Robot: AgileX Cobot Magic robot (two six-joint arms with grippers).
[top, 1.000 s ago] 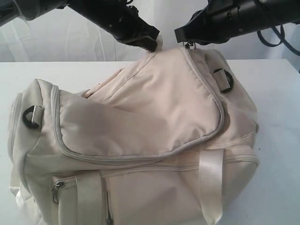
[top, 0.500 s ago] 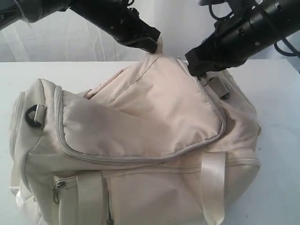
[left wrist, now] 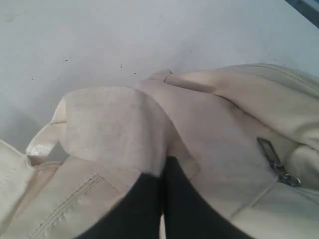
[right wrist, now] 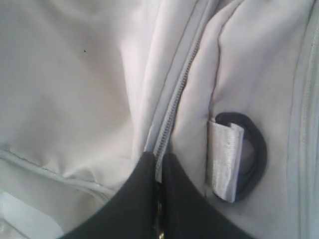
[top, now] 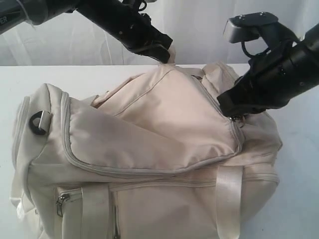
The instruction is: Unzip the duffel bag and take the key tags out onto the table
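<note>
The cream-beige duffel bag (top: 149,149) lies on the white table (top: 299,174) and fills most of the exterior view. My left gripper (top: 167,54) is shut on a fold of bag fabric (left wrist: 119,129) at the bag's far top edge and holds it up. My right gripper (top: 232,115) is shut on the zipper pull (right wrist: 158,219) of the grey top zipper (right wrist: 174,104), at the flap's right corner. A black D-ring (right wrist: 251,154) on a satin loop sits just beside it. The key tags are hidden.
A second black D-ring (top: 36,123) sits on the bag's left end. A satin strap (top: 227,199) hangs down the front, beside a shut side pocket zipper (top: 61,201). Another metal zipper pull (left wrist: 274,162) shows in the left wrist view.
My right gripper has drawn the zipper pull from the bag's far top down the right side towards the flap's front corner. The left gripper has kept its hold on the fabric.
</note>
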